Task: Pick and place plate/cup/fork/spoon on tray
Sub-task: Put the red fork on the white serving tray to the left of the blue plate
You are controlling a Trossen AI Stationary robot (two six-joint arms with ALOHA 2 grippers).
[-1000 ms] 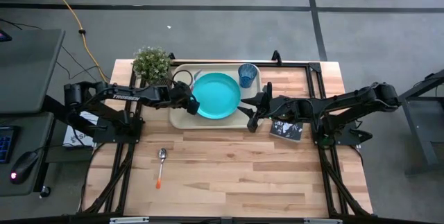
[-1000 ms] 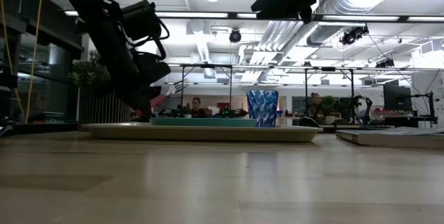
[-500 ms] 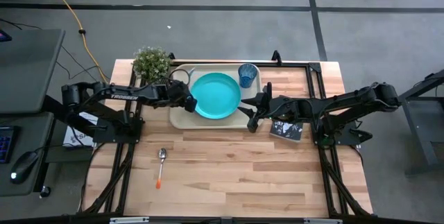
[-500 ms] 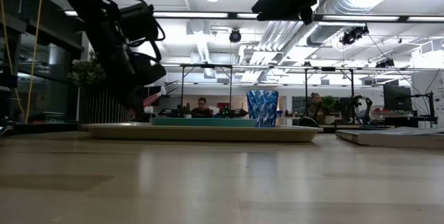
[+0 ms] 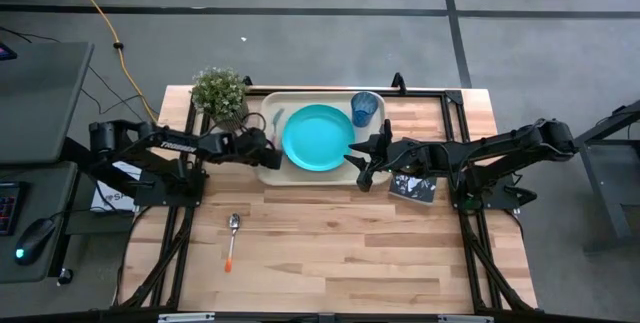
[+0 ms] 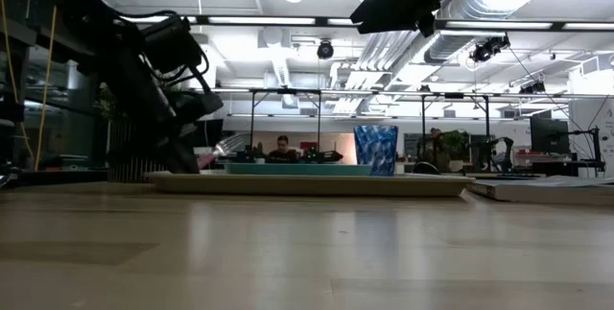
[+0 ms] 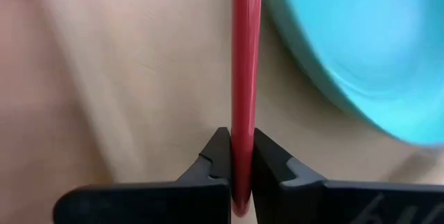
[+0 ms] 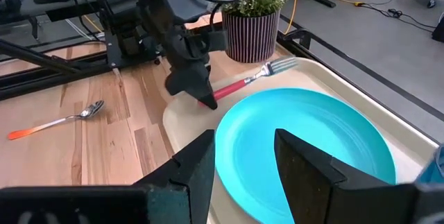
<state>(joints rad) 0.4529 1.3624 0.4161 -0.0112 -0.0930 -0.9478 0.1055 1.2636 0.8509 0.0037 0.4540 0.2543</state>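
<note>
The beige tray (image 5: 268,168) lies at the table's far middle. On it are the turquoise plate (image 5: 318,138) and the blue cup (image 5: 364,108). My left gripper (image 5: 266,150) stands over the tray's left edge, shut on the fork (image 8: 244,82), whose tines (image 8: 279,64) point toward the tray's far left corner. My right gripper (image 8: 243,158) is open over the tray's near right part, at the plate's edge; it also shows in the high view (image 5: 362,163). The orange-handled spoon (image 5: 232,237) lies flat on the table, near left of the tray. My left gripper pinches the fork's red-pink handle (image 7: 244,123) near its free end between its two fingertips. It comes from the table's left, slanting down. The fork sticks out past the fingertips toward the far edge, tines a little higher, clear of the tray (image 6: 219,149). My right gripper: I cannot tell whether it touches the tray or plate.
A potted plant (image 5: 220,91) stands just far left of the tray, close behind my left gripper. A dark book (image 5: 412,186) lies right of the tray under my right arm. Bare wood lies toward the near edge (image 5: 340,263).
My left gripper has moved a little toward the table's near edge with the fork, which now sits lower over the tray's left part. The tray, with plate and cup on it, has slid a little toward the table's right edge.
</note>
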